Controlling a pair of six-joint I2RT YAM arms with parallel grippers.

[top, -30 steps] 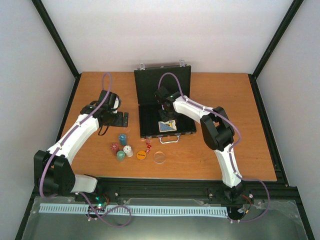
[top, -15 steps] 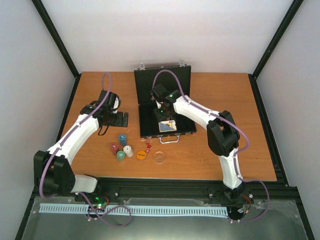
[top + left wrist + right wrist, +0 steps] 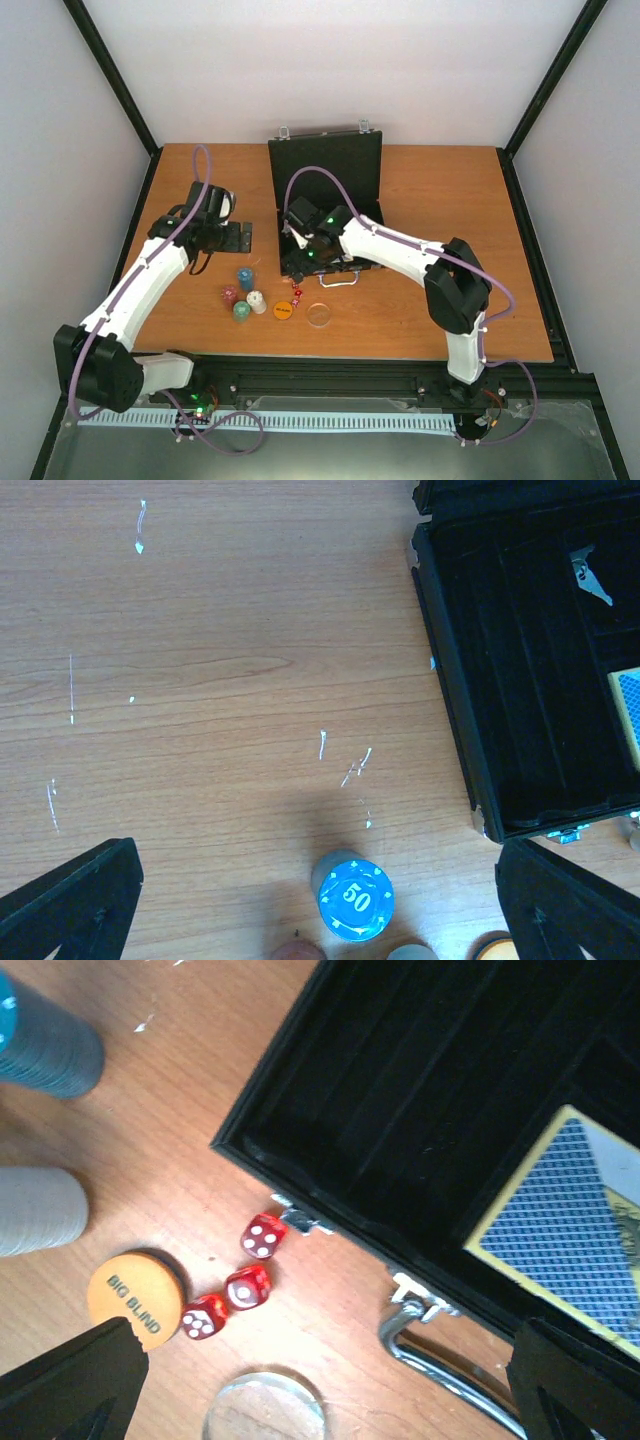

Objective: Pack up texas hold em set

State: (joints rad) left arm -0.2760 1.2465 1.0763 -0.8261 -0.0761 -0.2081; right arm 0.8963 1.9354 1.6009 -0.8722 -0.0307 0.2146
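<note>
Wooden table (image 3: 450, 300); briefcase (image 3: 330, 175) open at 12 o'clock, card deck (image 3: 560, 1220) inside; chip stacks (image 3: 245, 278), dice (image 3: 247, 1287), orange disc (image 3: 135, 1290), clear disc (image 3: 265, 1410) loose at its 7 o'clock, unpacked; left gripper (image 3: 315, 880) and right gripper (image 3: 325, 1360) wide, empty.

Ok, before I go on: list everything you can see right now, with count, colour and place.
case: one, black, lid open, middle of the table
card deck: one, blue back with yellowish border, inside the case
blue chip stack: one, blue, on the table left of the case's front corner
white chip stack: one, white, in front of the blue stack
red chip stack: one, red, left of the white stack
green chip stack: one, green, nearest of the stacks
dice: three, red, just in front of the case
orange disc: one, orange, beside the dice
clear disc: one, transparent, in front of the case
table: one, brown wood
left gripper: open, above the blue stack
right gripper: open, above the dice
</note>
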